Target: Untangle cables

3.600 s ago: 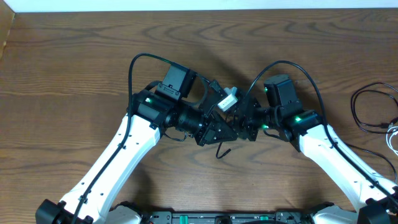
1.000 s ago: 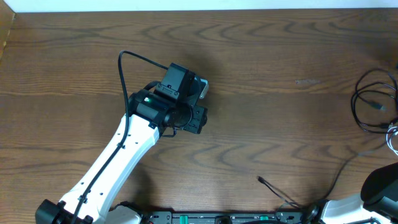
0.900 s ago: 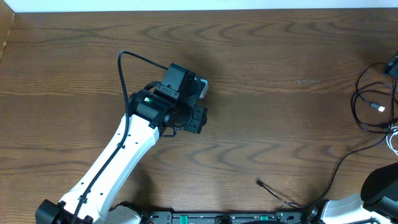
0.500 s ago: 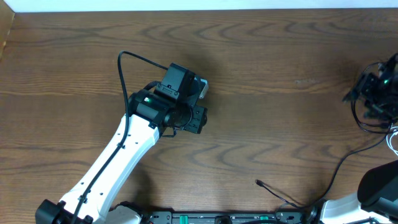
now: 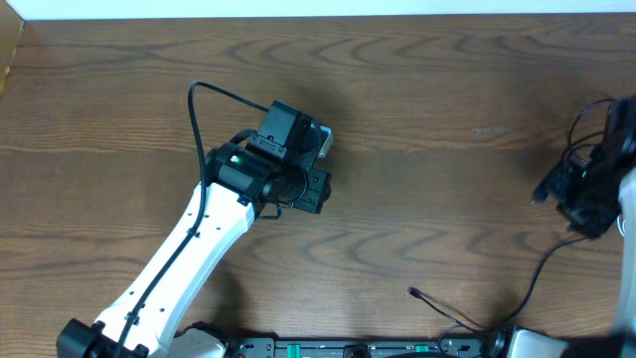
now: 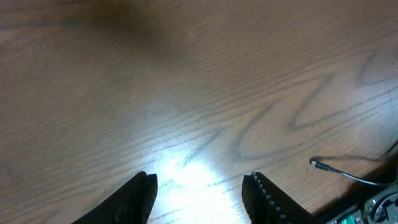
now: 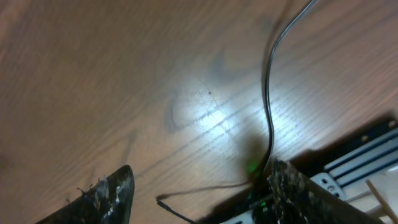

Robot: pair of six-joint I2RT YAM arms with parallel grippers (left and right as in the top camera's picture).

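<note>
My left pincer (image 6: 200,180): fingers apart, empty, hanging over bare worktop (image 6: 186,74) centre-left. I judge it parked clear of the work. My right pincer (image 7: 200,171): fingers apart, empty, blurred at right edge above black cable (image 7: 267,106). Probably lining up grasp there.

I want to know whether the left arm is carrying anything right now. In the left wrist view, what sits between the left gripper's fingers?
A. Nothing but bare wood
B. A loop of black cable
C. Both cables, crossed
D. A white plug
A: the left gripper stands open over bare table, and the black cable lies off to one side, clear of the fingers.
</note>
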